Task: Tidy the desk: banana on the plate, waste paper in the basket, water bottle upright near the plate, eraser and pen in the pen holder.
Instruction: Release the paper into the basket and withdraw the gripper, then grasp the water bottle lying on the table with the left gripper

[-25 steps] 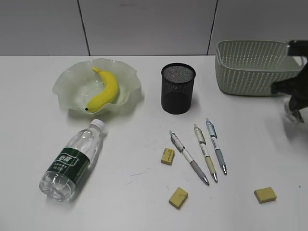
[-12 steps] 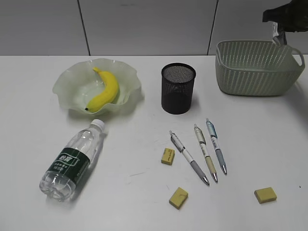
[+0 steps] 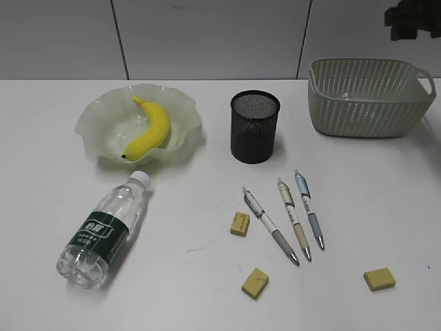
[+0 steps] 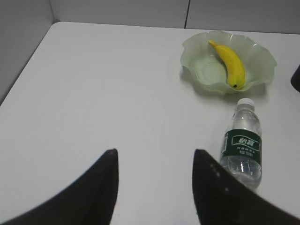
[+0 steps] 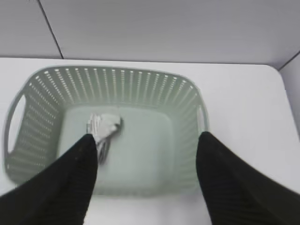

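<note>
The banana [image 3: 150,128] lies on the plate [image 3: 96,117], also in the left wrist view [image 4: 229,63] on the plate [image 4: 260,61]. The water bottle [image 3: 103,231] lies on its side on the desk [image 3: 193,276], cap toward the plate; it shows in the left wrist view [image 4: 241,143]. The waste paper [image 5: 104,125] lies inside the basket [image 5: 183,98]; the basket shows at the back right [image 3: 368,103]. My right gripper [image 5: 146,140] is open above the basket; part of the arm shows [image 3: 413,21]. My left gripper [image 4: 154,157] is open over bare desk. The pen holder [image 3: 255,127] stands mid-desk.
Three pens [image 3: 270,225] [image 3: 293,218] [image 3: 309,216] lie side by side in front of the pen holder. Three yellow erasers lie near them [image 3: 240,223] [image 3: 255,283] [image 3: 380,278]. A grey wall runs behind the desk.
My right arm rose from beside the basket's right end to above it. The waste paper now lies in the basket. Everything else on the desk is unmoved.
</note>
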Action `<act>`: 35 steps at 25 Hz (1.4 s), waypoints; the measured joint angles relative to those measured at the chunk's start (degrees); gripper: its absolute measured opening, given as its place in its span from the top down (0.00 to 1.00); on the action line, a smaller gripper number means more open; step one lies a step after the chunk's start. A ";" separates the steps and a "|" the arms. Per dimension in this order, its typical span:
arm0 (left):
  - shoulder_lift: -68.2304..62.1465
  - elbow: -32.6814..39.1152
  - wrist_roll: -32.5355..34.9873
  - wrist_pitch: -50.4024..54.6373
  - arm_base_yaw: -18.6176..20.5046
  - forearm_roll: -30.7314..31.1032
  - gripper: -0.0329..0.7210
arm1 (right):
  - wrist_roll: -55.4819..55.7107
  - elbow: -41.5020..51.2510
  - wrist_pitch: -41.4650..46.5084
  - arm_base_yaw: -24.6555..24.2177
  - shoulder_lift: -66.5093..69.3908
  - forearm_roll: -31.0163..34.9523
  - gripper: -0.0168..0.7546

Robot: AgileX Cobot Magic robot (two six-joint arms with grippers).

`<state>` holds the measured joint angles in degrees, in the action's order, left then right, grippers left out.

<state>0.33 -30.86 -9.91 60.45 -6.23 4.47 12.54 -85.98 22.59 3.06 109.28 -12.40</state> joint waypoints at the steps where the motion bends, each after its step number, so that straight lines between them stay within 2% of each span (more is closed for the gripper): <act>1: 0.00 0.00 0.00 0.00 0.00 0.00 0.45 | -0.82 1.62 0.00 0.00 -2.76 -0.22 0.28; 6: 0.00 0.00 0.00 0.00 0.00 0.00 0.45 | -1.84 20.25 0.67 0.00 -23.45 -1.46 0.33; 8: 0.00 0.00 0.00 0.00 0.00 0.00 0.45 | -1.97 28.34 3.98 0.00 -33.58 -0.53 0.33; 11: 0.00 0.00 0.00 0.00 0.00 0.00 0.46 | -3.50 38.97 14.71 0.00 -49.43 1.74 0.33; 14: 0.00 0.00 0.00 0.00 0.00 -0.05 0.48 | -6.04 45.28 25.25 0.00 -65.52 3.99 0.33; 18: 0.00 0.00 0.00 0.00 0.00 -0.29 0.52 | -10.45 48.48 34.68 0.00 -82.78 8.83 0.33; 23: 0.00 0.00 0.00 0.00 0.00 -0.43 0.55 | -13.23 51.16 39.59 0.00 -98.98 13.41 0.33; 30: -8.39 -0.54 0.60 -0.91 0.00 -1.57 0.57 | -14.32 56.40 37.79 0.00 -109.59 17.30 0.34; 32: -14.28 -1.18 5.28 -4.08 0.00 -4.47 0.56 | -14.43 56.88 37.44 0.00 -109.59 17.68 0.34; 35: -24.68 -1.55 14.82 -11.61 0.00 -14.33 0.51 | -14.48 56.93 37.27 0.00 -109.66 17.72 0.35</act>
<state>-24.35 -32.41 4.91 48.85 -6.23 -9.86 -1.94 -29.05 59.86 3.06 -0.38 5.32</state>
